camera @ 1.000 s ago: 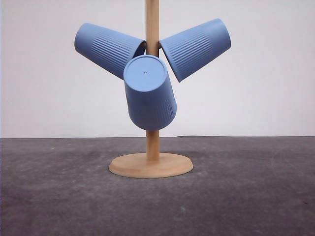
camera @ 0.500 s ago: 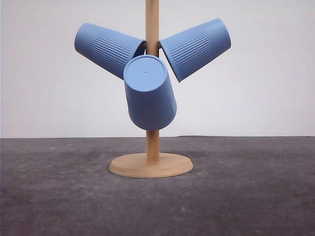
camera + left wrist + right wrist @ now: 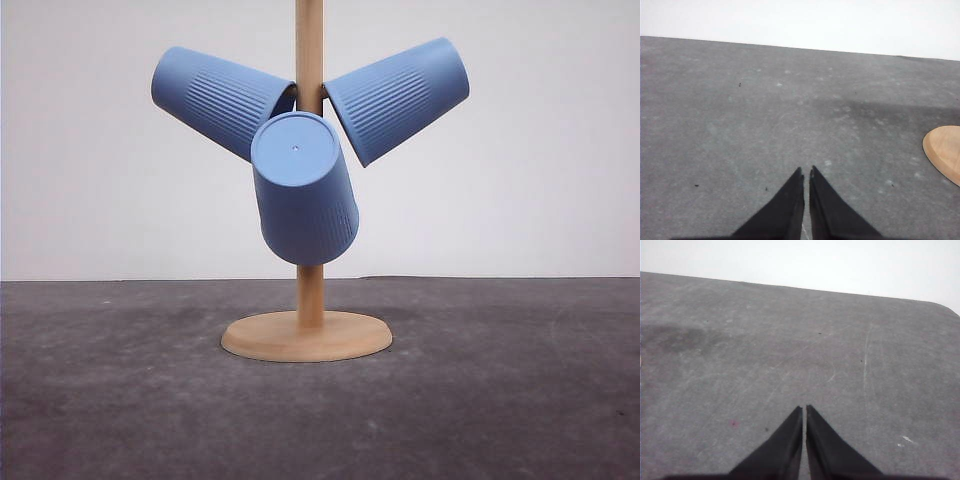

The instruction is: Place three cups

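Three light-blue ribbed cups hang upside down on a wooden rack in the front view. One cup [image 3: 220, 98] tilts out to the left, one cup [image 3: 400, 98] tilts out to the right, and the third cup [image 3: 305, 190] points its flat base toward the camera. My left gripper [image 3: 806, 173] is shut over bare grey table, holding nothing. My right gripper [image 3: 804, 410] is likewise shut above the table surface with nothing in it.
The wooden rack has an upright pole [image 3: 310, 290] on a round base [image 3: 306, 336] at the table's middle. An edge of that base [image 3: 945, 152] shows in the left wrist view. The dark grey table [image 3: 500, 400] meets a white wall behind.
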{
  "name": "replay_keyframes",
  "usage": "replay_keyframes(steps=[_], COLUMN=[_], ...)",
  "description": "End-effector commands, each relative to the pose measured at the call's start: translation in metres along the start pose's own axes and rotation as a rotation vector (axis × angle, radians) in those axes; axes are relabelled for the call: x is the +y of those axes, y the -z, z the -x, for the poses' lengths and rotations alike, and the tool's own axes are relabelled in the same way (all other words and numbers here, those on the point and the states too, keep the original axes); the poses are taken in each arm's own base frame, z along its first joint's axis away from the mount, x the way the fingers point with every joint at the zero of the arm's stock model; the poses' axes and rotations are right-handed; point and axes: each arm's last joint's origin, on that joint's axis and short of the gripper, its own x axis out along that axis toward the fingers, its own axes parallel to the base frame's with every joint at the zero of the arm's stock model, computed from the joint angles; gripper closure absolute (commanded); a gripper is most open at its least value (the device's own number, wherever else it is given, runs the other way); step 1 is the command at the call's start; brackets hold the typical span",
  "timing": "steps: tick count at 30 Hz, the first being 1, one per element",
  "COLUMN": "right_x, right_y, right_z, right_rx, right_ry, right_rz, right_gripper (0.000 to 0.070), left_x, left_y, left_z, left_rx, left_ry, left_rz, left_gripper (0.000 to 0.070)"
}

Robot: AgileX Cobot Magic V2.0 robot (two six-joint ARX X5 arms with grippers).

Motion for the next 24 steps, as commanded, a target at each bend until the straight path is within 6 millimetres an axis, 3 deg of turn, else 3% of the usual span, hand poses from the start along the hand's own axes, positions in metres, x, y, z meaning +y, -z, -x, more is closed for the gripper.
replay_keyframes(steps=[1,24], right_x=[-0.0002,-0.0002], right_y=[0.0001,0.0001], right_z=[-0.0003,-0.0003], right_rx=[-0.009,-0.009], right_ry=[0.004,0.004], right_rz=[0.004,0.004], right_gripper=[0.069,0.069], left_x=[0.0002,0.0002], left_y=[0.0047,0.0047], left_z=[-0.0013,-0.0013], left_rx=[0.017,0.017], left_ry=[0.001,0.001], left_rz=[-0.015,-0.015], left_gripper=[0.07,0.07])
